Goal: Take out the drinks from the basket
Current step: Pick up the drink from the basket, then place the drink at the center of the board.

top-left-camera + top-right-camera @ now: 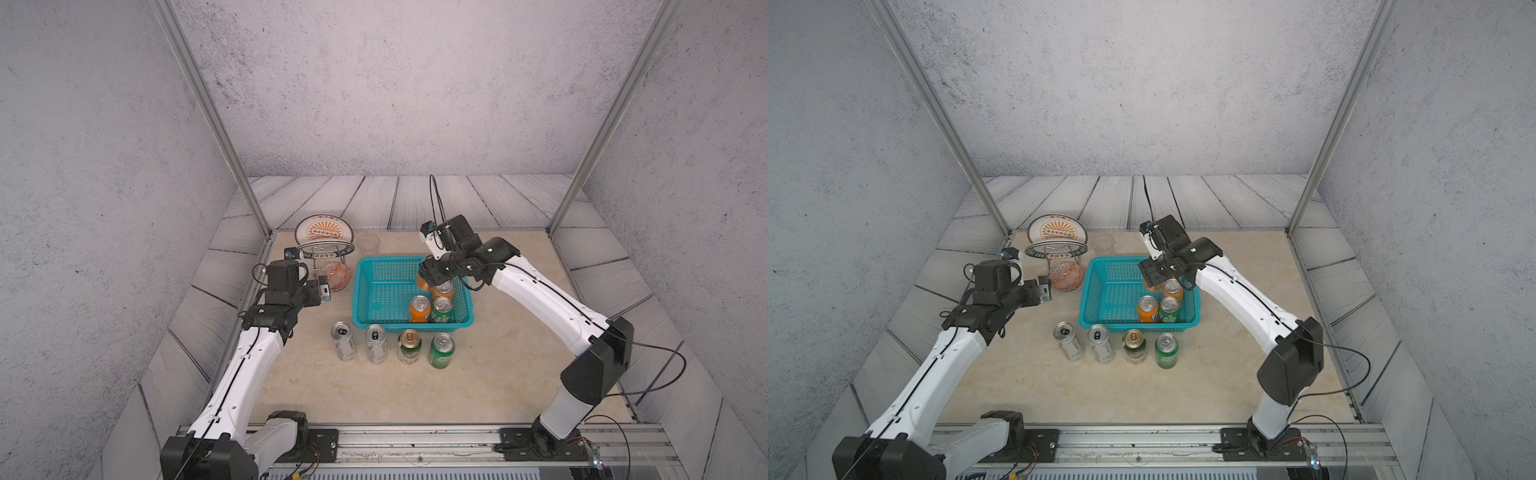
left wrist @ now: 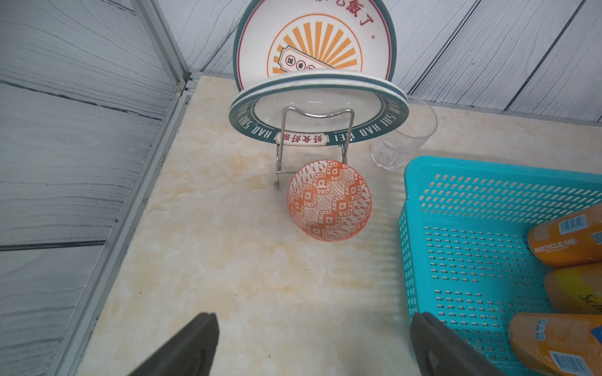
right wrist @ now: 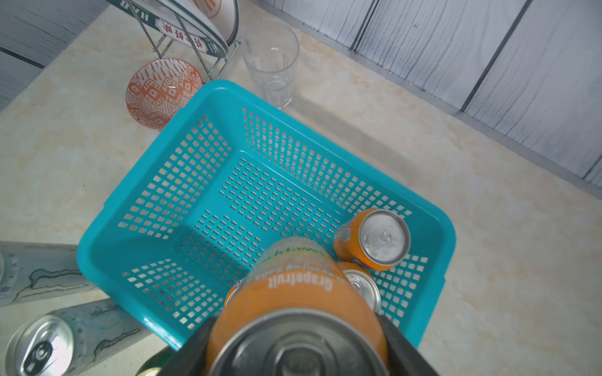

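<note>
- My right gripper (image 3: 298, 353) is pinching an orange can (image 3: 293, 293) by its sides near the top, over the right half of the basket (image 3: 228, 86) — its base has cleared the mesh floor
- A second orange can (image 3: 371, 239) and a green can (image 1: 441, 309) stand close by in the basket; lifting on a slant could clip one and tip it
- The can is smooth and round, so a quick swing might let it swivel or slip between my pads
- Carried out too low, its base could catch the flared rim and drag the light basket into the four cans (image 1: 376, 344) lined up just in front
- Landing too near the end green can (image 1: 441, 350) could topple that row
- My left gripper (image 2: 312, 345) is spread wide and empty near the patterned bowl (image 2: 329, 200) — if it reached in now, my arms could meet
</note>
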